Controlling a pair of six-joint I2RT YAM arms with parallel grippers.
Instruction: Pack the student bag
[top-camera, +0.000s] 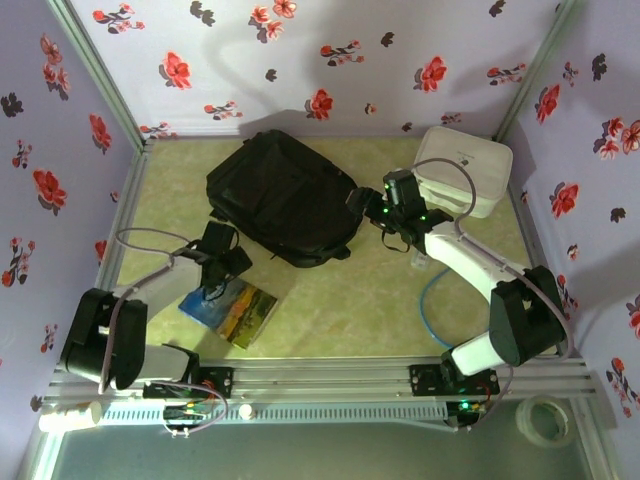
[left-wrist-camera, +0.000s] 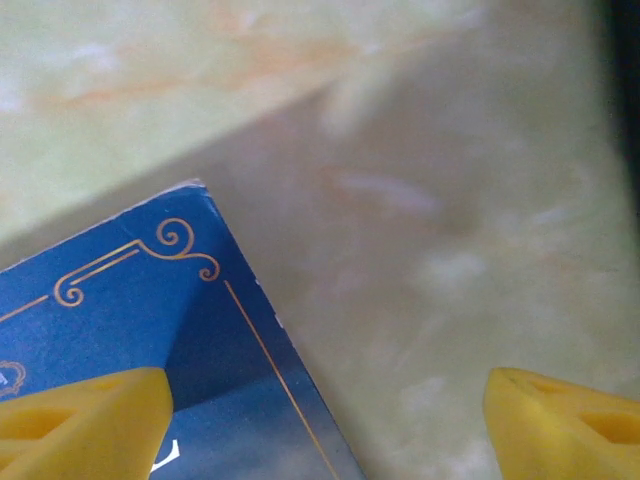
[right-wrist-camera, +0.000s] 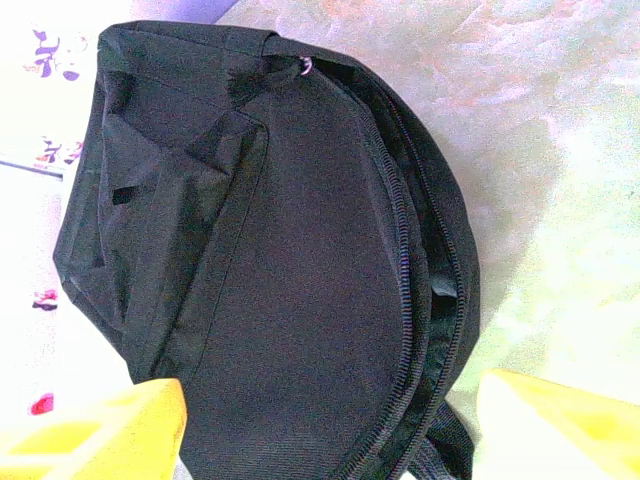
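Bag (top-camera: 283, 197) lies flat on the table (top-camera: 340, 300), far-middle, near the back wall and well left of the white case (top-camera: 463, 168) in the far right corner. Black soft fabric, matte, biggest item there. One end is rounded, and straps bunch at its near right edge.

Right wrist view: bag (right-wrist-camera: 280, 270) shows a raised front panel with stitched webbing strips. Two zip tracks follow the curved edge, with a small metal ring (right-wrist-camera: 303, 66) at the top end. Can't tell if the zip is open or closed.

Right gripper (top-camera: 362, 203) sits just beside the bag's right edge. Its jaws are wide apart (right-wrist-camera: 325, 430) with one yellow finger (right-wrist-camera: 90, 430) over the fabric, gripping nothing.

Left gripper (top-camera: 213, 290) is over the far corner of a book (top-camera: 230, 308) at near left, apart from the bag. Jaws spread (left-wrist-camera: 320, 430): one finger over the blue cover (left-wrist-camera: 150, 330), the other over bare table. Nothing clamped.
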